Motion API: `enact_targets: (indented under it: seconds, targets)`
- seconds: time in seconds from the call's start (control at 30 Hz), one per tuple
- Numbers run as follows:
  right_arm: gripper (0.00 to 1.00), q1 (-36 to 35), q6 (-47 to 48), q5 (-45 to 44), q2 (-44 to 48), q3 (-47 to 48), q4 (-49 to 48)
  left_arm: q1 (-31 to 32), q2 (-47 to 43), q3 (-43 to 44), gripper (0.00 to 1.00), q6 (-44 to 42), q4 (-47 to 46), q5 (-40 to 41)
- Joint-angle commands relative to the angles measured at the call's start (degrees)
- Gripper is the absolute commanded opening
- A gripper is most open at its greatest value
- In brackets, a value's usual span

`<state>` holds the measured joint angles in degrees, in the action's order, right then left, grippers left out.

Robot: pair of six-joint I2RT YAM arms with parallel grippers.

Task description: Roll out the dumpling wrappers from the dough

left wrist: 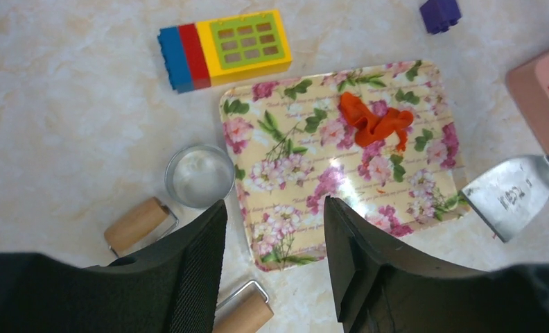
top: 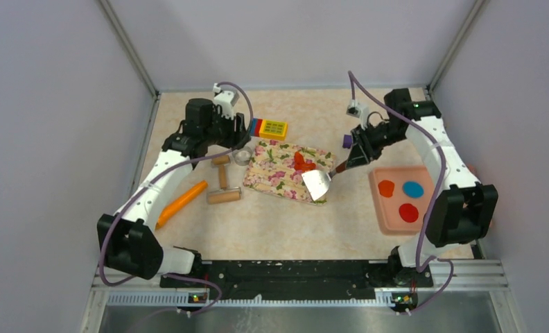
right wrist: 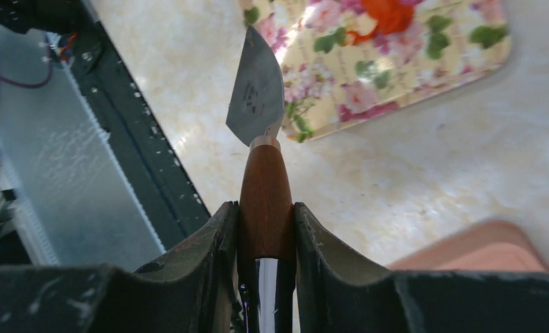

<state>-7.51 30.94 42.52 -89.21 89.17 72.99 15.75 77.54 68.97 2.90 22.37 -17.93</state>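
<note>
The dough (top: 301, 161) (left wrist: 376, 123) (right wrist: 389, 14) is a crumpled red-orange lump at the far side of a floral tray (top: 275, 173) (left wrist: 292, 173). Two flat red dumpling wrappers (top: 386, 187) (top: 408, 212) lie in a pink tray (top: 377, 201) at the right. My left gripper (top: 240, 142) (left wrist: 275, 205) hangs open and empty above the floral tray's left corner, next to a metal ring (top: 241, 155) (left wrist: 199, 175). My right gripper (top: 355, 156) (right wrist: 265, 206) is shut on the wooden handle of a scraper. Its steel blade (top: 317, 184) (left wrist: 511, 194) (right wrist: 258, 90) is at the floral tray's near right corner.
A wooden rolling pin (top: 223, 187) (left wrist: 244, 316) and an orange carrot toy (top: 181, 203) lie left of the floral tray. A yellow, red and blue brick block (top: 269, 127) (left wrist: 223, 48) and a purple block (top: 346, 141) sit behind it. A blue disc (top: 413, 189) shares the pink tray.
</note>
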Motion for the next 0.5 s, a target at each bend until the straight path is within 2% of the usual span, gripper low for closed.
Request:
enact_targets:
  seconds: [0.0,0.23,0.47]
  targets:
    - [0.00,-1.11,0.15,13.54,0.93,-8.70,-8.25,-1.84,-1.64,-3.72,0.57,1.59,1.26,3.42]
    - [0.00,-7.73,-11.38,17.23,1.89,-20.24,-23.70,-4.74,-1.47,-5.16,0.59,4.87,1.49,3.35]
    - [0.00,-14.16,-29.87,14.08,4.65,-35.49,-47.78,-6.34,-1.77,-5.62,0.60,4.86,1.55,2.40]
